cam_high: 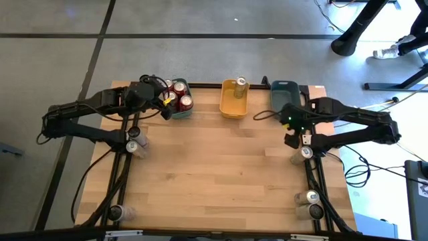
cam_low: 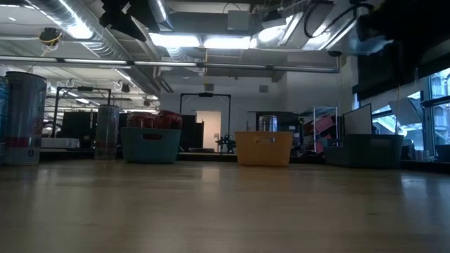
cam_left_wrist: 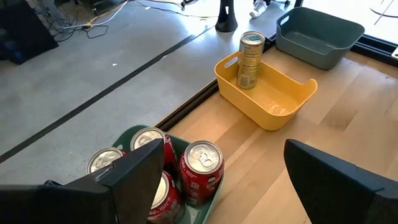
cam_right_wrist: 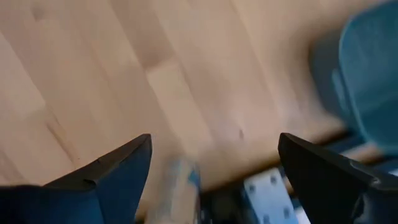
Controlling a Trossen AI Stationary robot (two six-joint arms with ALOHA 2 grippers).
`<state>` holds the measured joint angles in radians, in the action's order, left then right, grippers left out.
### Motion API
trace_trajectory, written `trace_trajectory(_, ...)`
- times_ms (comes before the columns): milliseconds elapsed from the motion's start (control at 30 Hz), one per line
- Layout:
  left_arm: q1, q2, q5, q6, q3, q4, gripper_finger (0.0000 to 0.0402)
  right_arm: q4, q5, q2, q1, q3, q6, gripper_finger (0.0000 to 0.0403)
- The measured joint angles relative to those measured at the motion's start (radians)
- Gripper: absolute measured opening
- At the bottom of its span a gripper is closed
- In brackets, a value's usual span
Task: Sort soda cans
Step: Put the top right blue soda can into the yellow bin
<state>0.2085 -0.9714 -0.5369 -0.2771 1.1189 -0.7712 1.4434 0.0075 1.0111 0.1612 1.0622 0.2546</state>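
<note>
Soda cans [cam_left_wrist: 200, 172] red in teal tray [cam_high: 180, 112], left wrist view reveals gold can [cam_left_wrist: 250, 60], both arms' fingers spread.

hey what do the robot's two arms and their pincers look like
Both arms are dark, near-black jointed links with black cables trailing along them. The left pincer and right pincer each have two broad, flat, dark fingers tapering to points. The right arm's wrist shows a small green light.
</note>
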Motion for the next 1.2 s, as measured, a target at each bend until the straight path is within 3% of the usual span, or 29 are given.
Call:
trace_trajectory(167, 0.000, 0.000, 0.000, 0.008, 0.000, 0.000, 0.0320, 0.129, -0.007, 0.000, -0.038, 0.000, 0.057, 0.0349)
trace_trajectory(333, 0.000, -0.001, 0.000, 0.019, 0.000, 0.000, 0.0320, 0.127, -0.088, 0.000, -0.078, 0.000, 0.063, 0.0349)
trace_trajectory(667, 0.000, -0.007, 0.000, 0.020, -0.008, 0.000, 0.0320, 0.128, -0.051, -0.001, -0.229, -0.017, 0.065, 0.0349)
trace_trajectory(933, 0.003, -0.008, 0.001, 0.022, -0.095, 0.012, 0.0320, 0.129, -0.080, -0.013, -0.315, -0.082, 0.153, 0.0349)
trace_trajectory(1200, 0.003, -0.003, 0.001, 0.026, -0.098, 0.029, 0.0320, 0.128, -0.082, -0.042, -0.407, -0.082, 0.238, 0.0349)
